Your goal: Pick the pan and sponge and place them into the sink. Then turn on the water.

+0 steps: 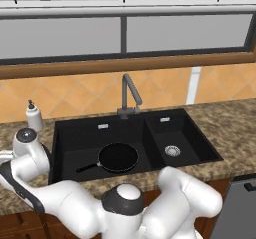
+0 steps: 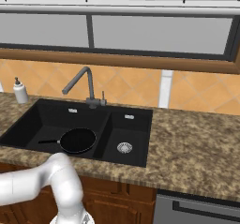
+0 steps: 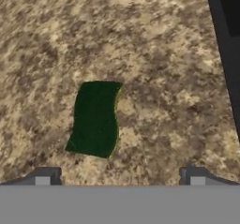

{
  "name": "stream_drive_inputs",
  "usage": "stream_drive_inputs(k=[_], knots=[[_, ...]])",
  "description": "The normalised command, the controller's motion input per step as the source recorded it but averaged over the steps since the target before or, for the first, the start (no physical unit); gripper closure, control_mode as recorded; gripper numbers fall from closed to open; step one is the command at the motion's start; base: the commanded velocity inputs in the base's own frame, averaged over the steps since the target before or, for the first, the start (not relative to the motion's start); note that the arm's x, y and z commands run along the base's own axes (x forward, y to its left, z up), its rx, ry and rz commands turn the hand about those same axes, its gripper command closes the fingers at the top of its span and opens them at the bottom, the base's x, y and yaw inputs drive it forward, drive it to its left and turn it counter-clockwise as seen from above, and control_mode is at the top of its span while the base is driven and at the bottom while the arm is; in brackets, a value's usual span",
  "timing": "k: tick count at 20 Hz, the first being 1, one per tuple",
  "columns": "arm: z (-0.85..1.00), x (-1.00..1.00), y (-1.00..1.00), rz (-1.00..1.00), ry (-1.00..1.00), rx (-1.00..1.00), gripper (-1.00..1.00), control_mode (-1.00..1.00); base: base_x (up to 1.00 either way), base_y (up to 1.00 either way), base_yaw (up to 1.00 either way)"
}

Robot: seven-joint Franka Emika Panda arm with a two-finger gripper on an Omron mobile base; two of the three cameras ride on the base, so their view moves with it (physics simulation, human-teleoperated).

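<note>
The gripper [image 3: 120, 178] hangs over the speckled granite counter [image 3: 178, 92] with its two fingers [image 3: 44, 177] spread wide apart and nothing between them. The sponge [image 3: 95, 118] lies flat on the counter ahead of the fingertips, nearer the finger at the lower left of the hand view than the other one, and clear of both. Its dark green top faces the camera, and a thin yellowish edge runs along the side toward the sink [image 3: 225, 54], whose black rim crosses the far right of the hand view, well apart from the sponge.

In the base views, the pan [image 1: 118, 157] rests on the floor of the sink's larger basin, handle pointing away from the smaller basin. The faucet [image 1: 129, 97] stands behind the divider. A white soap bottle [image 1: 33, 116] stands on the counter beside the larger basin.
</note>
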Motion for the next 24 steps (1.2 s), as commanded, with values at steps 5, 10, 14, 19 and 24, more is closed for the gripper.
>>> stream_drive_inputs(k=[5,10,14,19,24], knots=[[-0.05,0.25,0.29,0.00,0.06,-0.05,-1.00,-1.00,0.00,0.00,0.00],[-0.21,0.21,0.33,0.00,0.04,-0.10,-1.00,-1.00,0.00,0.00,0.00],[-0.31,0.16,0.28,0.00,0.01,-0.10,-1.00,-1.00,0.00,0.00,0.00],[-0.31,0.14,0.28,0.00,0.00,-0.10,-1.00,-1.00,0.00,0.00,0.00],[-0.52,0.02,0.03,0.00,0.00,-0.03,-1.00,-1.00,0.00,0.00,0.00]])
